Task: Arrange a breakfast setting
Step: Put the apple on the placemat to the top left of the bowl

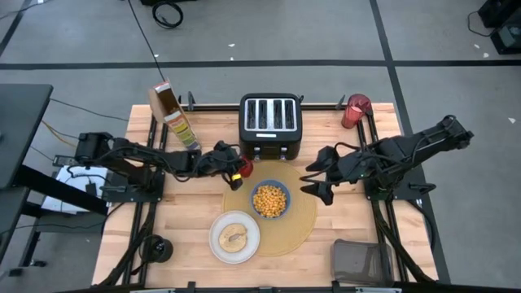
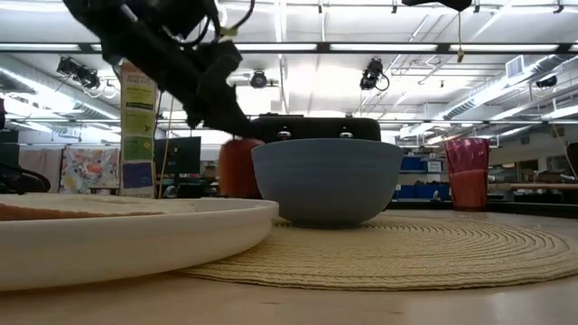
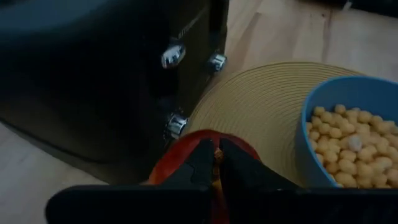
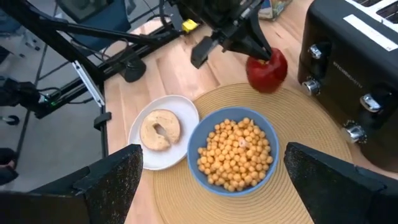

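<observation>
Beside toaster (image 1: 269,126) | left gripper (image 1: 236,172) pinching apple (image 4: 267,70) stem | right gripper (image 1: 313,177) spread, near bowl (image 1: 270,199)

Woven straw placemat (image 4: 311,134) on pale wood table (image 1: 183,236); glossy apple (image 4: 267,70).

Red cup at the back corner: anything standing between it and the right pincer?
Nothing visible. The open right pincer hovers beside the placemat; only bare tabletop lies between it and the cup.
</observation>
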Controlling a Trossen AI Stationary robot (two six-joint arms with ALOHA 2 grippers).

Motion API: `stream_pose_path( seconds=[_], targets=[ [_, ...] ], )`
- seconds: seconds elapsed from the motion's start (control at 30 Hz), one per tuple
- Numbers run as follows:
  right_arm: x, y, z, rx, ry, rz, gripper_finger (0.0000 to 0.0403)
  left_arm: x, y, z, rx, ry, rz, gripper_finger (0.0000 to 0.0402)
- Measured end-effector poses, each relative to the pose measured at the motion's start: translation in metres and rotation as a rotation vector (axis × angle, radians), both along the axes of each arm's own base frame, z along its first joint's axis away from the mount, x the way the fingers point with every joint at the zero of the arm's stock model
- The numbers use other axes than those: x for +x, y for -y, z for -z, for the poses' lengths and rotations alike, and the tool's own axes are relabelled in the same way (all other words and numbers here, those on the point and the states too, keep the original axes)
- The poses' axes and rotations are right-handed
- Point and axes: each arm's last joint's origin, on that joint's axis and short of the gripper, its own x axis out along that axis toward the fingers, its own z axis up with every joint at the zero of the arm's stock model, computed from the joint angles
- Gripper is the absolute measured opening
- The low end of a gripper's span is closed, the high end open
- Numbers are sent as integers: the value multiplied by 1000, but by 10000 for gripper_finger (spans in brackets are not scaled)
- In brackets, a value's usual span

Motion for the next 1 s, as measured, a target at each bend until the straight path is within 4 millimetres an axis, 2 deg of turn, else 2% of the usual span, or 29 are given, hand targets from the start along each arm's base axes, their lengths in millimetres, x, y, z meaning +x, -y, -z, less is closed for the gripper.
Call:
stream_pose_path(
  seconds=[0.43, 0.7, 1.0],
  targets=[
    [12, -5, 9, -3, -26, -4, 391, 9, 2, 21, -36, -36, 46, 22],
    [14, -6, 8, -12, -17, -21, 391, 10, 6, 23, -30, -46, 64, 24],
    [14, -6, 8, -7, -20, -33, 391, 9, 6, 23, -6, -56, 79, 75]
  ],
)
